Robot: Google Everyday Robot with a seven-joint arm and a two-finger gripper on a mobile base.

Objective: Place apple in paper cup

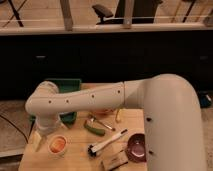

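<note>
The paper cup (pixel 58 146) stands near the front left of the wooden table (pixel 75 161). It is white with a pale rim. The orange-red apple (pixel 58 144) shows inside its mouth. My gripper (pixel 39 141) hangs at the end of the white arm (pixel 85 100), just left of the cup and well above the table's left edge. It does not touch the cup.
An elongated green vegetable (pixel 94 130) lies mid-table. A black-headed brush (pixel 106 143) lies beside it, a dark purple bowl (pixel 136 148) is at the right, and a brown packet (pixel 115 161) is at the front. A green bin (pixel 68 86) stands at the back left.
</note>
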